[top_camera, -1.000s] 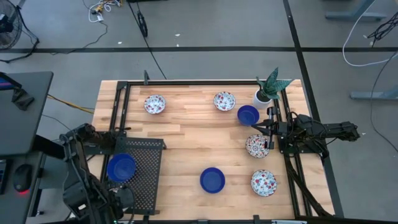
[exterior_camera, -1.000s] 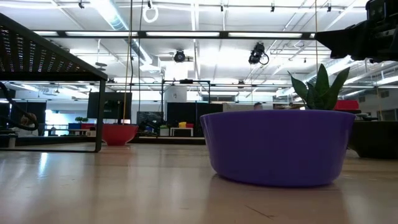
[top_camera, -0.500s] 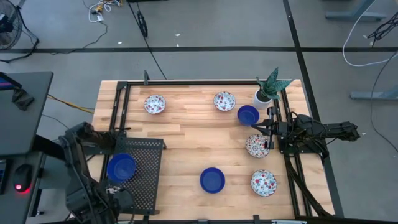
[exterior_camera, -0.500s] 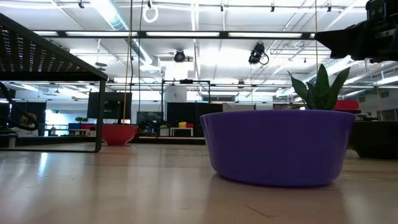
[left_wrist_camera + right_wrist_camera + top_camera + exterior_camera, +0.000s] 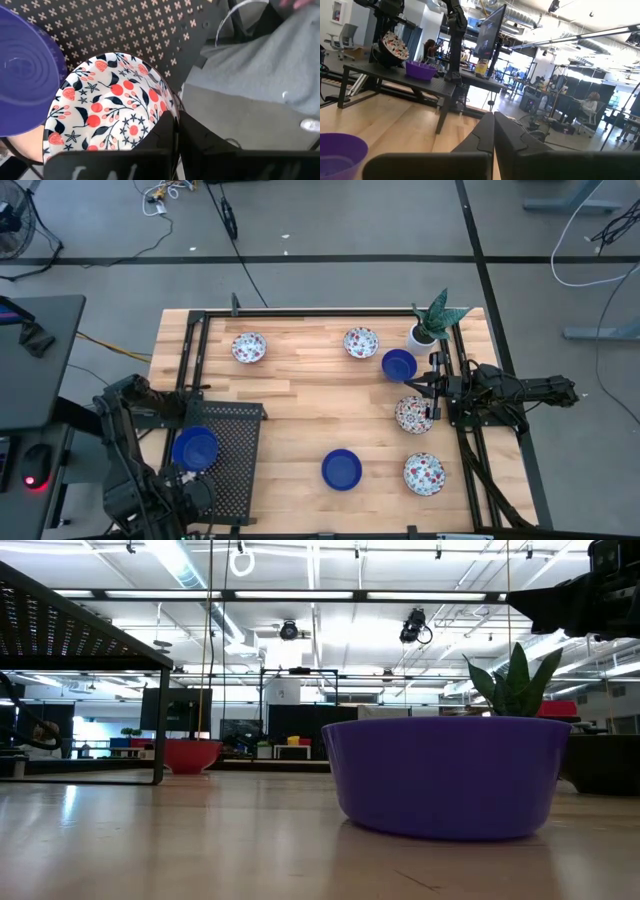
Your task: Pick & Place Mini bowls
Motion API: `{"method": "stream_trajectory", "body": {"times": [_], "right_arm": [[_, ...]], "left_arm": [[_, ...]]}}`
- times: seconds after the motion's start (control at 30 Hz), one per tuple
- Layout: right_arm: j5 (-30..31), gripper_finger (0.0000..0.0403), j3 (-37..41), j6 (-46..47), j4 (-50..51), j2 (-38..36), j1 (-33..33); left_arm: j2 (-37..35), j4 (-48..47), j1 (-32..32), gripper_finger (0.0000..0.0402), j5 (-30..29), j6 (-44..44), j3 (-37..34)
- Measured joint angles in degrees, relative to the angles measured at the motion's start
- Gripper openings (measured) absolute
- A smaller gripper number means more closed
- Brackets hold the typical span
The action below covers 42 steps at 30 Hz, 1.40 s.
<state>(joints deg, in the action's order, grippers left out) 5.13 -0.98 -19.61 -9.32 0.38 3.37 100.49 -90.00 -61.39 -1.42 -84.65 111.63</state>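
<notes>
My left gripper (image 5: 175, 112) is at the table's near left corner (image 5: 178, 480), shut on a floral mini bowl (image 5: 107, 112) held above the black perforated rack (image 5: 235, 450). A blue mini bowl (image 5: 195, 448) sits on its base on that rack. On the table rest four floral bowls (image 5: 249, 347) (image 5: 361, 341) (image 5: 413, 414) (image 5: 424, 473) and two blue ones (image 5: 399, 364) (image 5: 342, 469). My right gripper (image 5: 493, 120) waits shut at the right edge (image 5: 435, 395), between a blue bowl and a floral one. My left gripper pinches the floral bowl by its rim (image 5: 167, 100), one finger (image 5: 162, 132) on the inside wall and the other outside. The bowl is lifted clear of the rack and tilted on edge, its inside turned sideways (image 5: 395, 47).
A white plant pot (image 5: 422, 335) with a spiky plant stands at the far right corner beside the blue bowl. A black frame (image 5: 195, 355) runs along the table's left and far edges. In the low view a blue bowl (image 5: 445, 775) fills the foreground. Bare wood (image 5: 300, 405) lies mid-table.
My left arm has shifted a little toward the table's far edge, still shut on the floral bowl. The right arm and the bowls on the table have kept still.
</notes>
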Motion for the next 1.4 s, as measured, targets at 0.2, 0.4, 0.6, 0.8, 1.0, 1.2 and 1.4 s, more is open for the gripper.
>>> {"method": "stream_trajectory", "body": {"times": [0.2, 0.4, 0.6, 0.8, 1.0, 1.2, 1.4], "right_arm": [[-0.01, 0.0009, -0.01, 0.00, -0.02, 0.00, -0.01], [0.00, 0.0009, -0.01, 0.00, -0.02, 0.00, 0.00], [0.00, 0.0009, -0.01, 0.00, -0.02, 0.00, 0.00], [0.00, 0.0009, -0.01, 0.01, -0.02, 0.00, 0.00], [0.00, 0.0009, -0.01, 0.01, -0.02, 0.00, -0.02], [-0.01, 0.0009, 0.00, 0.01, -0.02, 0.00, 0.00], [0.00, 0.0009, 0.01, -0.01, -0.02, 0.00, 0.00]], "left_arm": [[0.02, -0.04, -0.57, 0.0019, -2.25, -1.98, -0.85], [0.02, 0.00, -1.57, 0.0014, -0.02, -4.07, -3.60], [0.02, 0.02, -2.60, 0.0023, -0.56, -6.65, -4.26], [0.02, -0.02, -2.93, 0.0019, -1.59, -9.35, -4.26], [0.04, 0.08, -3.15, 0.0038, -4.17, -13.03, -4.32], [0.11, 2.50, -3.15, 0.0044, -4.91, -13.78, -4.33], [0.11, 3.02, -3.15, 0.0046, -5.00, -14.81, -4.33]]}}
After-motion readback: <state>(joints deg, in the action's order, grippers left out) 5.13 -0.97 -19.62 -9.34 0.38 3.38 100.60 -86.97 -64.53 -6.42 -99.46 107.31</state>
